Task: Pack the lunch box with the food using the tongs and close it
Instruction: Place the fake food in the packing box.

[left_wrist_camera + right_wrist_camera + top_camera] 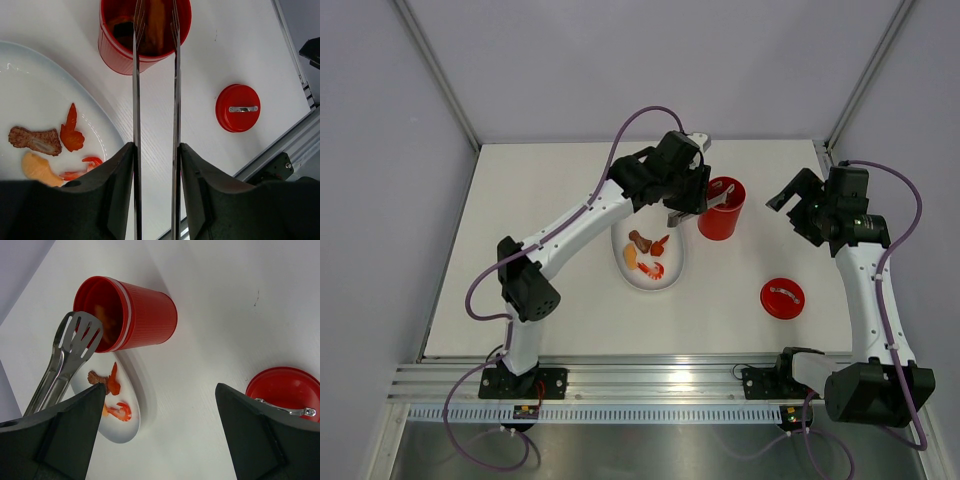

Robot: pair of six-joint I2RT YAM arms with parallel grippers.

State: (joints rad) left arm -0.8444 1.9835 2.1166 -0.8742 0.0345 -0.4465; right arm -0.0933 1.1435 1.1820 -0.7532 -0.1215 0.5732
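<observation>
The left gripper (156, 148) clamps the tongs (135, 95), its dark fingers pressed against the two thin metal arms, which reach out over the mouth of the lunch box (117, 57). The left wrist view looks inside, where orange and dark food (155, 25) lies. The right wrist view shows the tongs' flat slotted tips at the ribbed red rim. Four pieces (71, 135) lie on the white oval plate (30, 85), near-left of the box. The right gripper (160, 388) is spread wide and empty. The round lid (285, 390) lies near-right of the box.
</observation>
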